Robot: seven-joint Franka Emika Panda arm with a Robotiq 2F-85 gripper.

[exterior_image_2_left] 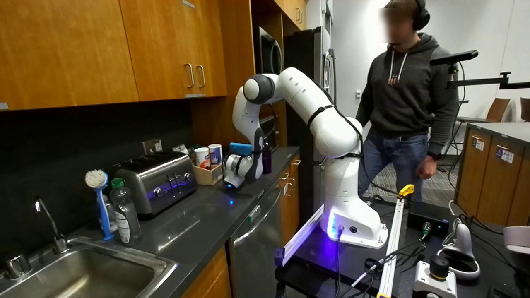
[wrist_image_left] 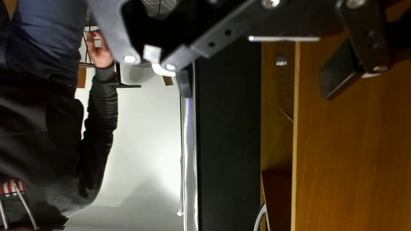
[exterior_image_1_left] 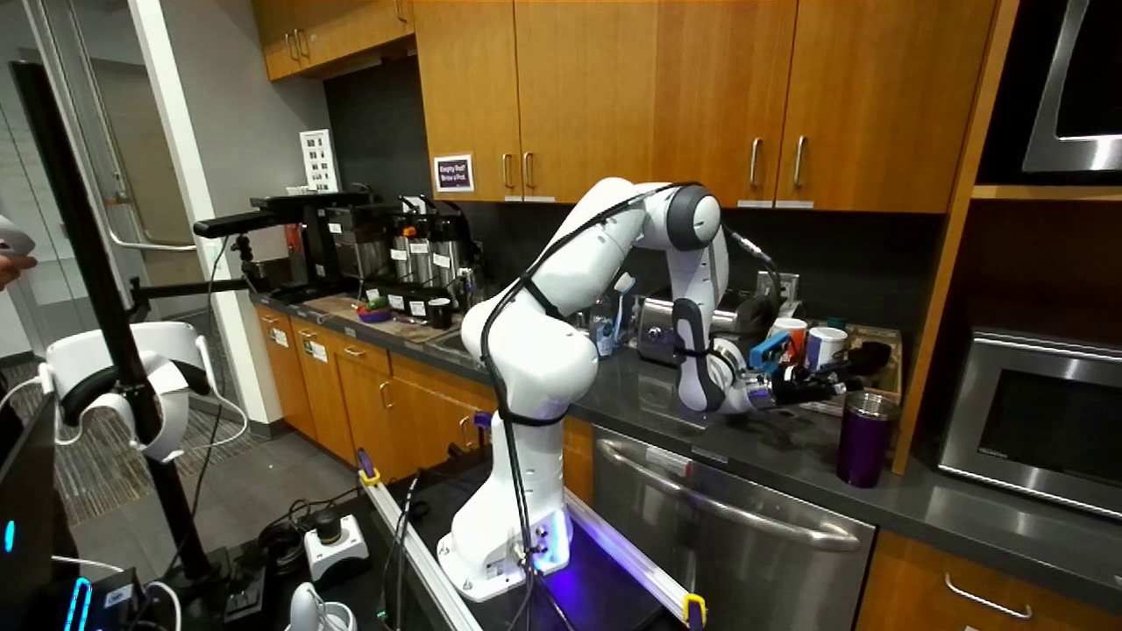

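My gripper (exterior_image_1_left: 855,372) is above the counter, with its fingers pointing toward the wooden side panel. In the wrist view the two fingers of the gripper (wrist_image_left: 257,86) are wide apart with nothing between them. The nearest thing is a purple tumbler (exterior_image_1_left: 863,447) with a silver rim, upright on the counter just below and beyond the fingers. The tumbler also shows in an exterior view (exterior_image_2_left: 267,161), partly behind the arm, where the fingers are hidden by the wrist. A red-and-white canister (exterior_image_1_left: 789,337) and a blue-and-white canister (exterior_image_1_left: 824,348) stand behind the gripper in a wooden box (exterior_image_2_left: 209,176).
A steel toaster (exterior_image_2_left: 155,182) stands against the back wall. A dish brush (exterior_image_2_left: 103,207) and a soap bottle (exterior_image_2_left: 124,213) stand by the sink (exterior_image_2_left: 165,265). A microwave (exterior_image_1_left: 1039,421) is right of the wooden panel (exterior_image_1_left: 951,254). A person (exterior_image_2_left: 408,91) stands behind the robot base.
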